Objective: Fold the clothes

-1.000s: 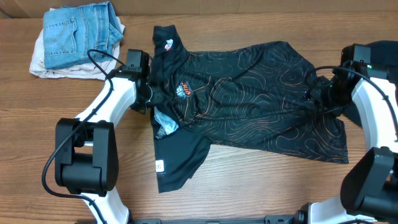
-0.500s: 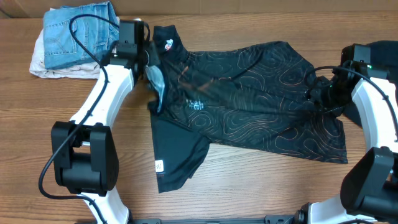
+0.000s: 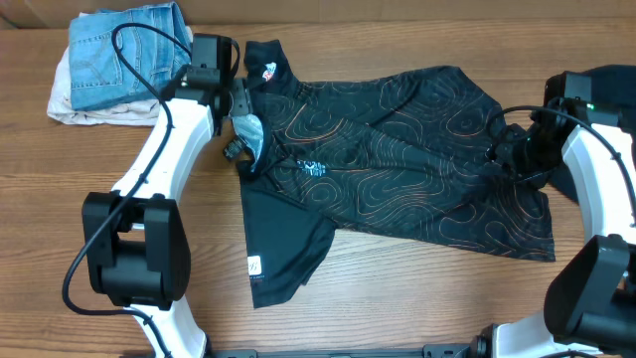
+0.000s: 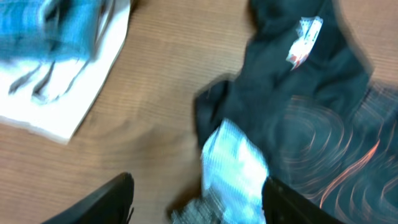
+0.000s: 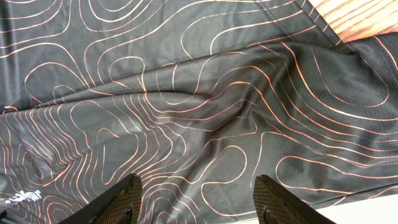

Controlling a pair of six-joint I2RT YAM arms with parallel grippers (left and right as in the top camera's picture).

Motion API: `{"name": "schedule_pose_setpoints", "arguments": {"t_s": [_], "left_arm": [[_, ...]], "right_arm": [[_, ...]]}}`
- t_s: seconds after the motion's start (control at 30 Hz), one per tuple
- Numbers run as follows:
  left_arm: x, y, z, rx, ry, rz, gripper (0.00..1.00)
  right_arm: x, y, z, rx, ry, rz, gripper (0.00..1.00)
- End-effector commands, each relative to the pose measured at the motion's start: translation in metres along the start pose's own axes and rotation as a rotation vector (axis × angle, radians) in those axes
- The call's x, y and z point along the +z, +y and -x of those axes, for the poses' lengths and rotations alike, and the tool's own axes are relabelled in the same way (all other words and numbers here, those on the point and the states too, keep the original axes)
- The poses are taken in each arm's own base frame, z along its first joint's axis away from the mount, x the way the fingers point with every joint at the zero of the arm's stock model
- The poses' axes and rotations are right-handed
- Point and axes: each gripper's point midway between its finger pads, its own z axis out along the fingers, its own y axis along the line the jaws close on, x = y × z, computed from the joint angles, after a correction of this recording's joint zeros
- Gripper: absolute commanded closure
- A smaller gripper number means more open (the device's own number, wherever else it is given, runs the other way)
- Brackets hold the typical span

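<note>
The clothes, a black jersey (image 3: 397, 149) with tan contour lines, lie spread across the middle of the table. At their left edge a pale blue patch of the fabric's inner side (image 3: 248, 129) is turned up. My left gripper (image 3: 237, 117) hovers over that patch. In the left wrist view its fingers stand wide apart, open (image 4: 199, 208), with the pale patch (image 4: 233, 168) lying between them, close to the right finger (image 4: 289, 202). My right gripper (image 3: 509, 151) hangs over the jersey's right part, open (image 5: 199, 208), with flat jersey cloth (image 5: 186, 93) below.
Folded blue jeans (image 3: 124, 50) rest on a white garment (image 3: 65, 99) at the back left, close to the left arm. Bare wooden table (image 3: 417, 288) runs along the front. A small white tag (image 3: 254, 266) shows on the jersey's front left flap.
The left gripper carried the jersey's left edge toward the back left, hiding the chest logo, then opened and let the fabric go. The right arm has not moved.
</note>
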Motion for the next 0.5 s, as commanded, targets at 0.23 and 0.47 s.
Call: {"name": "schedule_pose_setpoints", "arguments": {"t_s": [0.23,0.47], "left_arm": [[-0.059,-0.020,-0.050,-0.020,0.298,-0.034,0.32],[-0.075,-0.001,-0.089,-0.057,0.465,0.058,0.25]], "right_arm": [[-0.003,0.004,0.002,-0.010,-0.011,0.012,0.38],[-0.003,0.004,0.003,-0.010,-0.012,0.012,0.38]]}}
